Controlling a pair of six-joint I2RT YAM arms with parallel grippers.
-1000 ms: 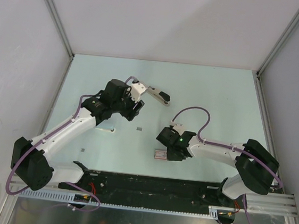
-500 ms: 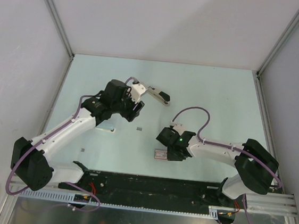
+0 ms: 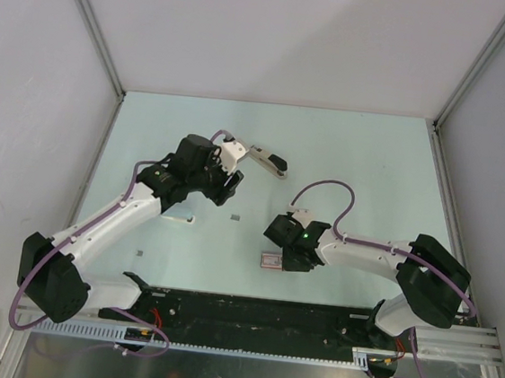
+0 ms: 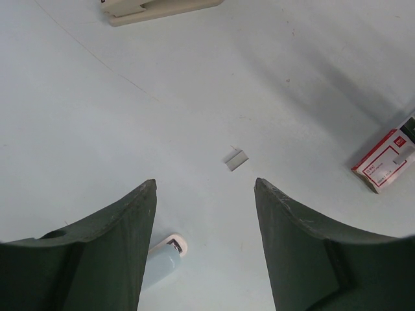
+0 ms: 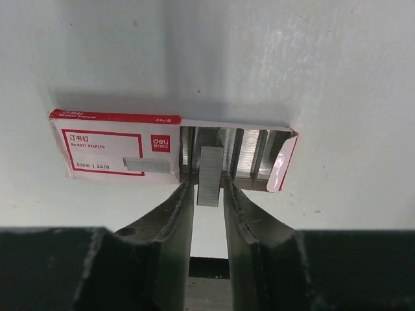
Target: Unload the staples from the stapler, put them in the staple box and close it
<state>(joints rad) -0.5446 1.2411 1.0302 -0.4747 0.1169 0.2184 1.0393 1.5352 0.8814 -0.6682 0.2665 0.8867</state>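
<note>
From overhead, my right wrist's black housing covers its own fingers and most of the staple box (image 5: pixel 113 146) beneath, so only the box's lower left end shows near the lower middle of the frame. In my left wrist view the stapler (image 3: pixel 267 161) is cut off by the top edge, left of centre, leaving only a cream sliver of its side. The box is clipped at the right edge. A pale blue block (image 4: pixel 162 262) at the bottom is half hidden behind my left finger. From above, the stapler lies flat on the table (image 3: pixel 372 165) in the upper middle, just right of my left wrist, cream-bodied with a black top, and nothing holds it. The staples (image 4: pixel 236 159) are a tiny grey sliver lying alone on the table at the centre of my left wrist view. My left gripper (image 4: pixel 205 184) stands wide apart and empty. My right gripper (image 5: pixel 206 188) is nearly closed, with a grey strip (image 5: pixel 209 170) between its tips, the strip's far end lying over the open end of the box. I cannot tell whether the tips pinch it.
</note>
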